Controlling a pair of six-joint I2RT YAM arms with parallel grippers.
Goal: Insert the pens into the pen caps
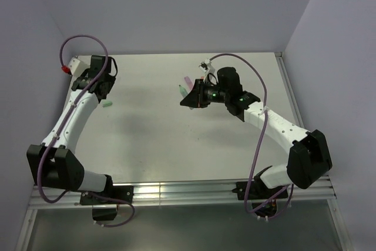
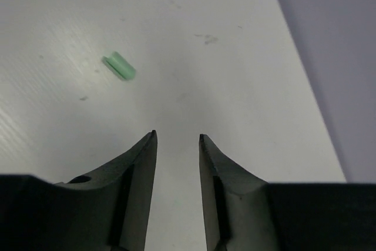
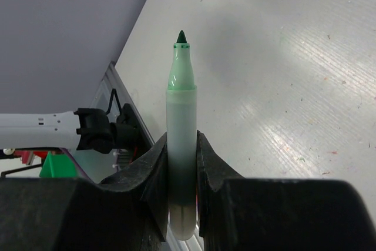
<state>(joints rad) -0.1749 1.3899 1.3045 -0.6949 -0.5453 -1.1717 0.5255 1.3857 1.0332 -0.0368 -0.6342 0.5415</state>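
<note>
My right gripper (image 3: 181,148) is shut on the mint-green pen (image 3: 181,110), which stands straight out between the fingers with its dark green tip bare. In the top view this gripper (image 1: 189,99) hovers over the table's middle back, with the pen's (image 1: 183,91) tip pointing mostly to the back, a little left. A green cap (image 2: 119,66) lies on the table ahead and left of my open, empty left gripper (image 2: 176,137). In the top view the cap (image 1: 106,104) lies just below the left gripper (image 1: 103,91), at the far left. A small pink piece (image 1: 187,79), pen or cap, lies beside the right gripper. The other pens and caps are hidden.
The white table (image 1: 147,145) is walled by purple panels at the back and sides. A metal rail (image 1: 176,192) runs along the near edge by the arm bases. A red part (image 1: 63,69) sits on the left arm's wrist camera cable. Purple cables loop over both arms.
</note>
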